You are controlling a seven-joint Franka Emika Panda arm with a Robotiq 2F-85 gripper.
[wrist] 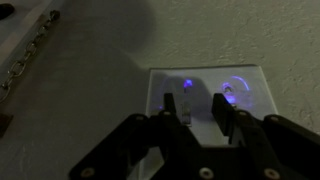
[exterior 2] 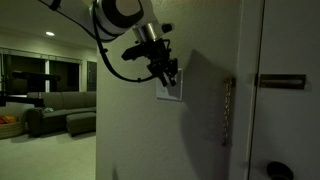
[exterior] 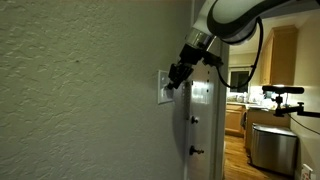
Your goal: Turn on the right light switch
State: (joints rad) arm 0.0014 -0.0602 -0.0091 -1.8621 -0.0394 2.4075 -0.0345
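Note:
A small white wall plate [wrist: 205, 95] with two switches shows in both exterior views [exterior: 163, 93] [exterior 2: 171, 94]. The wrist view stands upside down, with the door chain at its left. So the right light switch [wrist: 186, 98] is the toggle on the chain side. It lies between my fingers, close to the left-hand finger in the picture. The other toggle [wrist: 238, 92] lies outside the fingers. My gripper [wrist: 195, 112] is open and empty, with its fingertips at the plate [exterior: 175, 78] [exterior 2: 167, 77]. Whether they touch it is unclear.
A white door with a chain [exterior 2: 227, 105] [wrist: 30, 55] and small black knobs [exterior: 194, 120] stands just beside the plate. A dim kitchen with a steel bin [exterior: 272, 147] lies beyond it. A sofa [exterior 2: 55, 108] stands in the room behind.

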